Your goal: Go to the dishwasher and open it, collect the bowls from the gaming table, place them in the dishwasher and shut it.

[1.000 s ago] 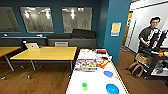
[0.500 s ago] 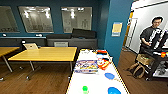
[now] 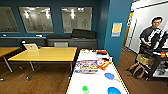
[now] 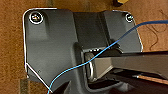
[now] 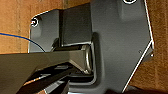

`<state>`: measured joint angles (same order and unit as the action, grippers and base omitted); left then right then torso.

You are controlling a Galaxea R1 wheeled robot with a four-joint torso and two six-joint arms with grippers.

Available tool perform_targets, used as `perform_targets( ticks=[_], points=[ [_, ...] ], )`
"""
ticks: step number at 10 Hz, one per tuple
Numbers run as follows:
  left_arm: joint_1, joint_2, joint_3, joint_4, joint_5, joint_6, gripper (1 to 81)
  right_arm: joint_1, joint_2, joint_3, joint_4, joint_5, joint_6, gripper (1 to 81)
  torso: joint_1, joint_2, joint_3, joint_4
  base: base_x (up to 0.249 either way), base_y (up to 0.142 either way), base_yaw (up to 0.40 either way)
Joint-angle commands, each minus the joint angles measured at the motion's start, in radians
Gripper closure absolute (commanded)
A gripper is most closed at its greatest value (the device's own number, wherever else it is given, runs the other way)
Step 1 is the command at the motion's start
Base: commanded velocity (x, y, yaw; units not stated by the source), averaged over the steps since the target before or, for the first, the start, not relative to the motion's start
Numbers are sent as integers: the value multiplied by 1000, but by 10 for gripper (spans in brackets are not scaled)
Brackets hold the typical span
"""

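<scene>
Head view, and here's the gaming table stretching away from the robot, white top with yellow edging. Two blue bowls sit on it toward the near end: one bowl a little further up the table, the other bowl closest to the robot, both near the table's right-hand edge. A small green cup stands on the table's near end too, left of the bowls. Further up the table lie a colourful board game box and a red packet. A person stands well off to the table's right, beside a black cart.

Both wrist views show wooden floor under the robot's own dark plates; whether either gripper is open or closed, I cannot tell.

Risks, as I judge them: those bowls are near the edge, so a clumsy reach could nudge one off the right side. The green cup could be tipped by an arm sweeping across. The bowls look light and shallow, likely to slide when pinched.
</scene>
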<state>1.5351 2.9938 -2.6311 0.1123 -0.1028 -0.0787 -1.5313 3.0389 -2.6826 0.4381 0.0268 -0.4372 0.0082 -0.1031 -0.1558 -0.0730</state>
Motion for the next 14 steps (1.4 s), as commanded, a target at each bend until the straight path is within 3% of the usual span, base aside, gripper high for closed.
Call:
perform_targets(
  ticks=[1, 3, 6, 12, 14],
  points=[
    [-42, -51, 84, 0, 49, 4, 10, 52, -221, 348, 7, -62, 6, 10, 0, 0, 0, 0, 0, 0, 0],
    [-42, -82, 144, 1, 48, 2, 10, 68, -383, 562, 55, -9, 15, 10, 0, 0, 0, 0, 0, 0, 0],
    [-42, -79, 146, 0, 48, 2, 10, 113, -628, 866, 113, 42, 17, 10, 0, 0, 0, 0, 0, 0, 0],
    [-42, -74, 144, 0, 48, -1, 10, 278, -1028, 1248, 229, 53, 17, 10, 0, 0, 0, 0, 0, 0, 0],
    [-42, -74, 144, 0, 48, -1, 10, 355, -1139, 1357, 254, 51, 17, 10, 0, 0, -66, 0, 0, 0, 0]
  ],
)
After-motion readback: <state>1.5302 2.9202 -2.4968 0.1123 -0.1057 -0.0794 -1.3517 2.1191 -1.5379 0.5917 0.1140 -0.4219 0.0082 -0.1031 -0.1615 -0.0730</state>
